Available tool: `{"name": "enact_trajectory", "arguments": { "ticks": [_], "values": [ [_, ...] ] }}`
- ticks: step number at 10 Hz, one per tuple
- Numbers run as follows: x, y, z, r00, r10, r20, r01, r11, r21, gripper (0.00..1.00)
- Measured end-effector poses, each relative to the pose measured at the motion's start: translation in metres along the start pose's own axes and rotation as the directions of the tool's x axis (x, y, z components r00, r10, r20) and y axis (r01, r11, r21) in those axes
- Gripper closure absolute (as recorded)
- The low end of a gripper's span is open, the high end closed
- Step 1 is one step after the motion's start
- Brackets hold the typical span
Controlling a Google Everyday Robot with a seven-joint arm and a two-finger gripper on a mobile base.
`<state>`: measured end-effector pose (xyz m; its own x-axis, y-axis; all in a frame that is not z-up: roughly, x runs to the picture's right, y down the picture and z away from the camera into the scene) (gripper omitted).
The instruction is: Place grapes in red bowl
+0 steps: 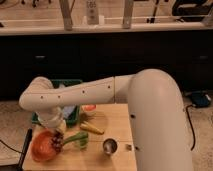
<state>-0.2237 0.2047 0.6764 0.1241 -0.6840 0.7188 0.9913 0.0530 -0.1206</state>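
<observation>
The red bowl sits at the front left corner of the wooden table. My gripper hangs from the white arm, which reaches in from the right, and is over the bowl's right rim. It is shut on the grapes, a dark knobbly bunch hanging just under it at the bowl's right edge. The arm's wrist hides the top of the bunch.
A green bin stands behind the bowl. A green item and a yellow item lie right of the bowl. A small metal cup stands mid-front, and a white-rimmed cup with orange inside at the back. The table's left edge is close.
</observation>
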Motion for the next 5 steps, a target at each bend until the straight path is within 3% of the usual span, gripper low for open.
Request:
{"name": "enact_trajectory", "arguments": {
  "ticks": [5],
  "values": [
    [-0.004,-0.022,0.003,0.991,-0.122,0.053,0.118,0.990,0.074,1.00]
  ]
}}
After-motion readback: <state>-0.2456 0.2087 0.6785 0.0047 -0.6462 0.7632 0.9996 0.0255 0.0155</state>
